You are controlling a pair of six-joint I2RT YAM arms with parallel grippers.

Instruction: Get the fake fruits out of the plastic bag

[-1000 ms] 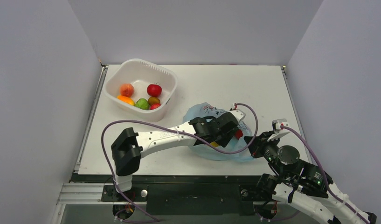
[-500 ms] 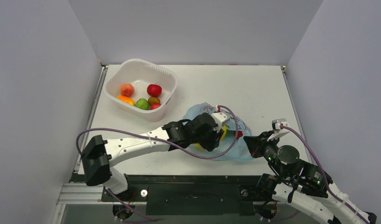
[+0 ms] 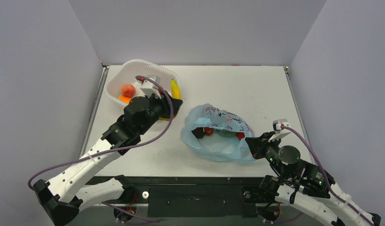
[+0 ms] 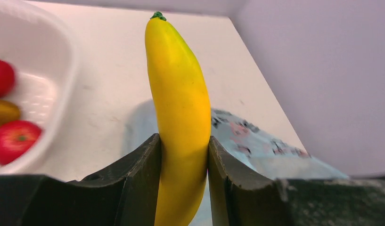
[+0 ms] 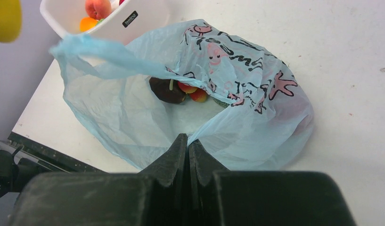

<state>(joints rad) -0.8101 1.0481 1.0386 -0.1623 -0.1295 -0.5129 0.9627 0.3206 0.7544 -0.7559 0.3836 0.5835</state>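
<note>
Left gripper (image 4: 183, 141) fingers clamped on the yellow banana piece (image 4: 178, 89), gripped on its lower half, green stem tip pointing away. Top view puts it over the right rim of the white tub (image 3: 134, 63), apart from the plastic bag (image 3: 217, 141). Right gripper (image 5: 187, 143) fingers pressed together, pinching the bag's near edge (mouth gapes toward the table's front edge). Inside the bag: red-orange balls (image 5: 192, 92) touching a dark piece (image 5: 164, 90). Bag lies on the table (image 3: 247, 84), just right of the tub.

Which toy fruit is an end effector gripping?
The yellow plastic banana, in the left end effector; others lie in the white plastic tub or blue plastic bag.
</note>
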